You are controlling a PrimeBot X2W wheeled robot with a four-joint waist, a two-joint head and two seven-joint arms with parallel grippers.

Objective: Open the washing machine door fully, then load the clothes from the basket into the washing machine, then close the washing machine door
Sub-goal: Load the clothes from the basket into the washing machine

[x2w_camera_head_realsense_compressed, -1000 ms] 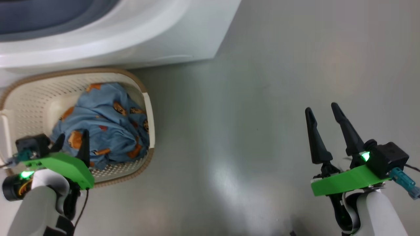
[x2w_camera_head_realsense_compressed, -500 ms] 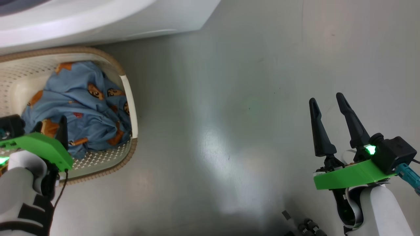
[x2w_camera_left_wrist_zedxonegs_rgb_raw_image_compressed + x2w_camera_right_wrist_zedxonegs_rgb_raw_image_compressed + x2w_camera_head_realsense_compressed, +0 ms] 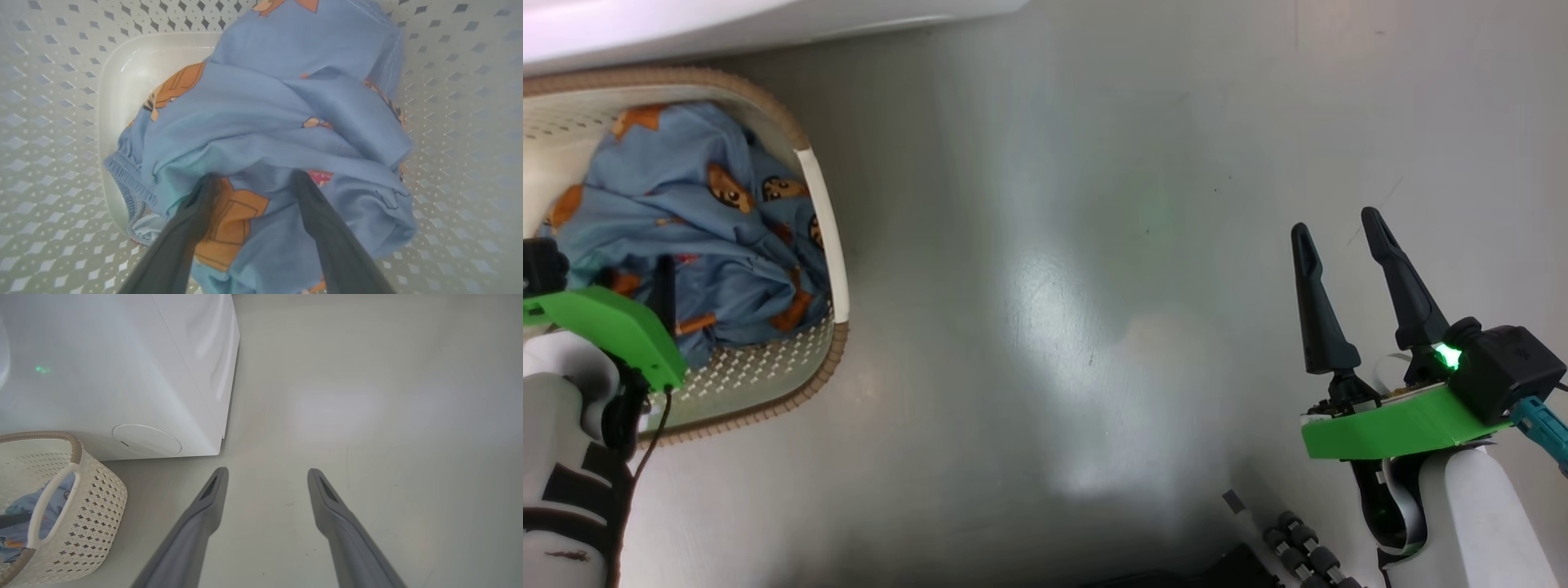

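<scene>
Left gripper (image 3: 254, 176) lowered over crumpled blue clothes (image 3: 278, 106).

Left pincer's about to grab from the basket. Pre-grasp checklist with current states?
1. The left pincer is open: ok.
2. Its tips are in the clothes, fabric between them: not yet.
3. The clothes lie inside the basket: ok.
4. The right pincer is open, empty, over bare floor, apart from the basket: ok.
5. The basket sits close to the washing machine: ok.
6. The washing machine door is fully open: cannot tell.
</scene>
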